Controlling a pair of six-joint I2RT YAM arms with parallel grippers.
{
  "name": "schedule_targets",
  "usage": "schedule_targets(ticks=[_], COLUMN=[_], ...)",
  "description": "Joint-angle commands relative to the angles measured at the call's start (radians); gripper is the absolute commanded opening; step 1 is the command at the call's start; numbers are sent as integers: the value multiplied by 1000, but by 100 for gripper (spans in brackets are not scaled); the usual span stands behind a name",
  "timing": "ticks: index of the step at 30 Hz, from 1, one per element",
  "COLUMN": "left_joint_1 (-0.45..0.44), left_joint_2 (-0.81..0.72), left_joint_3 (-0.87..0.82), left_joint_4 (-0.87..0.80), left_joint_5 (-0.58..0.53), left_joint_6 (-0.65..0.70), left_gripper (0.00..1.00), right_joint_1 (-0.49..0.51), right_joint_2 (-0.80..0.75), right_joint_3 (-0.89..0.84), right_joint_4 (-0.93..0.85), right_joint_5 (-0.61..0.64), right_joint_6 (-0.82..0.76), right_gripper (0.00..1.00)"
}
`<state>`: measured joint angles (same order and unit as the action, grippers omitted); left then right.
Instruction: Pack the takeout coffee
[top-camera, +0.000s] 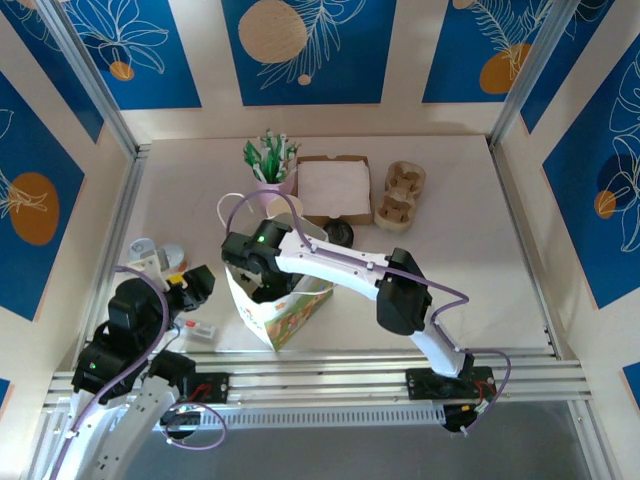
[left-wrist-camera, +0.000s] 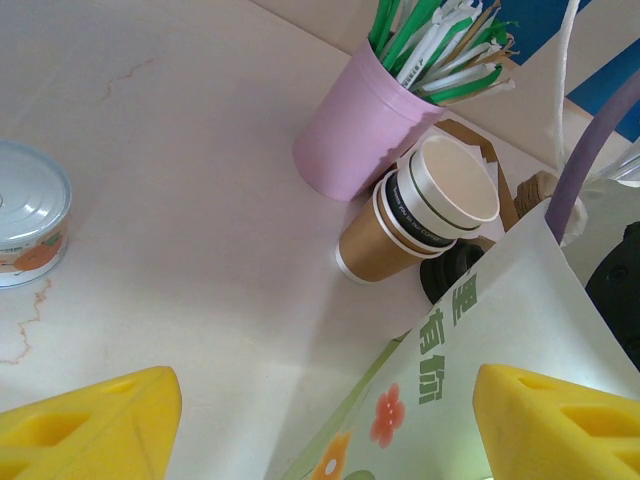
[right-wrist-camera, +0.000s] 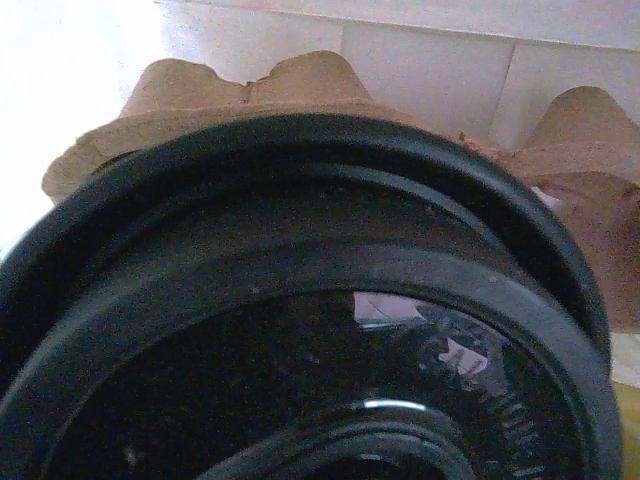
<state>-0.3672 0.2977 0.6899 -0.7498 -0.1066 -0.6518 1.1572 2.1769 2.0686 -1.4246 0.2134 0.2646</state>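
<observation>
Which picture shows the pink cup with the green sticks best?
The left wrist view: the pink cup is close and big, its green sticks clear. The top external view shows the pink cup small and far away.

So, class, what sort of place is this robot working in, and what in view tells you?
Likely a mock café takeout counter inside a test booth: a stack of paper cups, a pink holder of wrapped straws, a cardboard cup carrier.

Bright, even light, soft shadows; right wrist view blurry close-up, glare at upper left.
</observation>
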Motion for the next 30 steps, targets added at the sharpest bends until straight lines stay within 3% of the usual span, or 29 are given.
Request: schedule_targets(ticks=[1,30], left_joint_1=[-6,-6], left_joint_2=[9,34], left_joint_3=[5,11], left_joint_4=[-16,-14], left_joint_5=[-11,-2], left_joint_6=[13,12], left_gripper=[76,77], right_joint_1=[-2,-11], right_joint_2=[11,-16], right_joint_3=[8,148], right_joint_4=[-26,-110], right_joint_5=[8,59], right_joint_6=[8,9], right_gripper=[98,99])
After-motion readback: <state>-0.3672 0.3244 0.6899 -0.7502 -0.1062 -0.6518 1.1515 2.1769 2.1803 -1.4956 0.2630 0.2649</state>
